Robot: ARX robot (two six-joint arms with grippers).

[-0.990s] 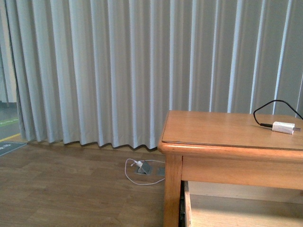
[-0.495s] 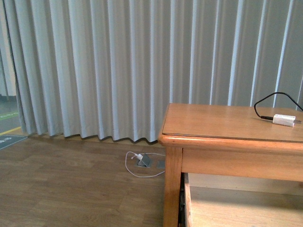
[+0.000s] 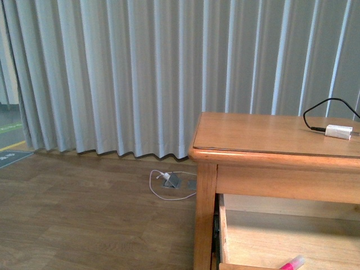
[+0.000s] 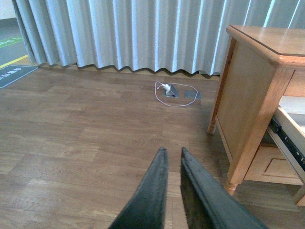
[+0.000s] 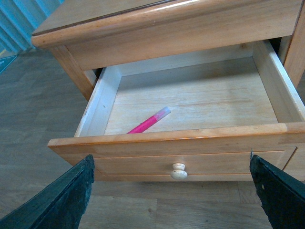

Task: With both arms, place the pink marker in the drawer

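Lying loose on the pale floor of the open drawer (image 5: 190, 139), the pink marker (image 5: 148, 122) rests flat, apart from the walls and close behind the front panel with its round knob (image 5: 179, 171). In the front view only its tip (image 3: 292, 263) shows, at about 5 o'clock, with the pale cap end aimed toward 2 o'clock. The table (image 3: 264, 135) fills the 4 o'clock quarter, and a white adapter (image 3: 339, 131) with a black cable (image 3: 320, 107) sits on its top at 3 o'clock. The right gripper (image 5: 170, 160) hangs in front of the drawer with its jaws spread wide and nothing between them. The left gripper (image 4: 173, 150) points at bare wooden floor (image 4: 81, 133) well to the side of the table, its jaws pressed almost together on nothing. The placing looks done, since neither arm touches the marker. If it needed lifting again, it would likely handle as a light, stiff plastic stick: smooth, round enough to roll or squirt out of a pinch, but not fragile. The best hold would be across the middle of the pink barrel, squarely and with modest force, not on the narrower cap end. The nearby front panel leaves little room on that side.
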